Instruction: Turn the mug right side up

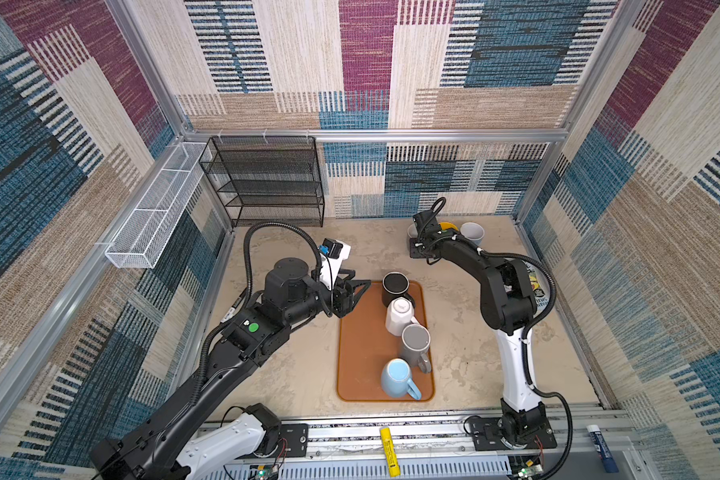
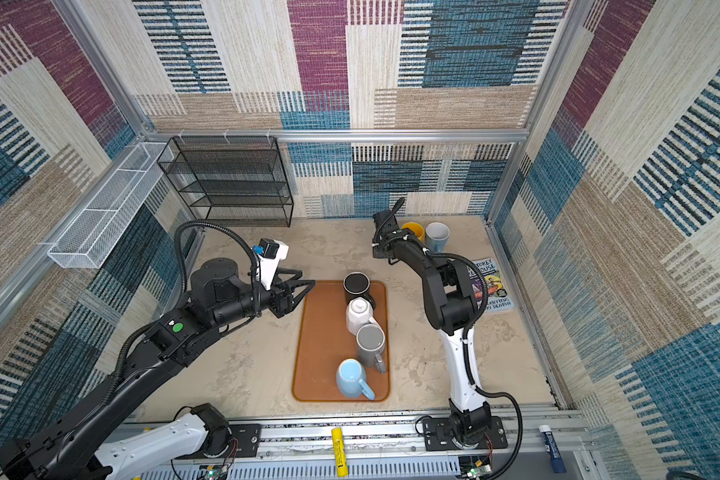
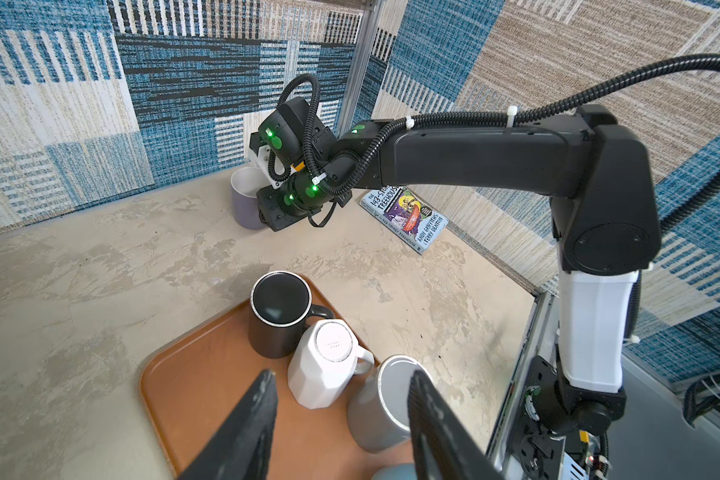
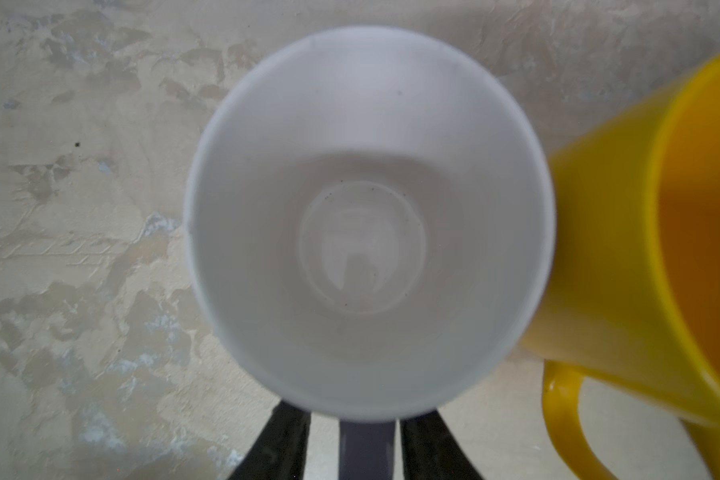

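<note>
**Lilac mug upright beyond the tray; its handle sits between the parted right fingers**

Top views. A brown tray (image 1: 360, 361) lies mid-desk (image 1: 466, 353). Four mugs stand in a row along the tray's right side. From far end to near end they are the black mug (image 1: 395, 286), white mug (image 1: 400, 316), grey mug (image 1: 414, 343) and blue mug (image 1: 395, 378). The left gripper (image 1: 361, 277) hovers over the tray's far left corner, its fingers apart and empty. The right gripper (image 1: 415, 241) points down beyond the tray's far end. A sliver of the lilac mug (image 1: 411, 229) shows beside it. A yellow mug (image 2: 414, 230) and a pale mug (image 2: 437, 236) stand just past it, off the tray's far right corner.

Left wrist view. The two left fingers (image 3: 250, 424) stand well apart with nothing between them. The white mug sits bottom up on the tray. Beyond the tray's far end the lilac mug stands on the desk, mouth up and white inside. The right gripper is close against it, but its fingers are hidden here. A book (image 3: 406, 218) lies flat past the tray's far right corner.

Right wrist view. The camera looks straight down into the lilac mug, which is right side up on the bare desk. Its handle (image 4: 366, 451) runs between the right fingers (image 4: 285, 449). They are parted, with a thin gap on each side, so they are not clamped on it. The yellow mug stands just beside it, mouth up. I cannot tell whether the two mugs touch.
</note>
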Motion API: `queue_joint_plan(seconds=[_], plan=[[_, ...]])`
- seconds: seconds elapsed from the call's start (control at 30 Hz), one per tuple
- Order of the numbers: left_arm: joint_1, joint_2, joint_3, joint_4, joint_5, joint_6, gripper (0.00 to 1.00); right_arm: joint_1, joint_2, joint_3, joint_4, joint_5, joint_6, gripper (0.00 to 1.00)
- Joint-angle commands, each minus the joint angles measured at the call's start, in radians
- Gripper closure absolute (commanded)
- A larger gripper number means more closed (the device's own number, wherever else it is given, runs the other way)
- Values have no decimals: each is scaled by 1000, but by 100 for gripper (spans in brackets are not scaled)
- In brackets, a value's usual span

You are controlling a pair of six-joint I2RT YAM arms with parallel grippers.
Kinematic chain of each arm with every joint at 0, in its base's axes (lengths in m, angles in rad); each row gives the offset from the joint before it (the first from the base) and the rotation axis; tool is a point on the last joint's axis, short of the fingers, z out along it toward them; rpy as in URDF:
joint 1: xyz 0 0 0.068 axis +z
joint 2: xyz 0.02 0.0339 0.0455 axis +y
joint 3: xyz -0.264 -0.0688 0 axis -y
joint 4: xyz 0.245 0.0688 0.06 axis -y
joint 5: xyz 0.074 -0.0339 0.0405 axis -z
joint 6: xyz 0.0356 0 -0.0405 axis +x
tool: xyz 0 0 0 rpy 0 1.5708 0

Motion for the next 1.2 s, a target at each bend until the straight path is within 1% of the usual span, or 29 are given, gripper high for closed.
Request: queue_joint_plan(seconds=[0.0, 0.1, 0.33, 0.5, 0.6, 0.8, 1.0, 1.17], plan=[[1, 0, -1, -9, -15, 18, 48, 2, -30, -9, 32, -8, 10, 57], [1, -2, -5, -5, -12, 17, 48, 2, -55, -21, 36, -7, 7, 54], [2, 1, -12, -8, -11, 20, 48, 2, -130, -64, 49, -19, -8, 52], [1, 4, -24, -10, -18, 23, 49, 2, -216, -116, 58, -70, -58, 51], [0, 14, -33, -10, -12, 21, 49, 2, -293, -179, 84, -107, -93, 51], [1, 31, -59, -13, 2, 29, 49, 1, -478, -338, 133, -213, -139, 51], [1, 45, -76, -31, 0, 37, 49, 2, -707, -549, 170, -400, -195, 52], [2, 72, -78, 13, 20, 26, 49, 2, -870, -670, 136, -479, -192, 53]])
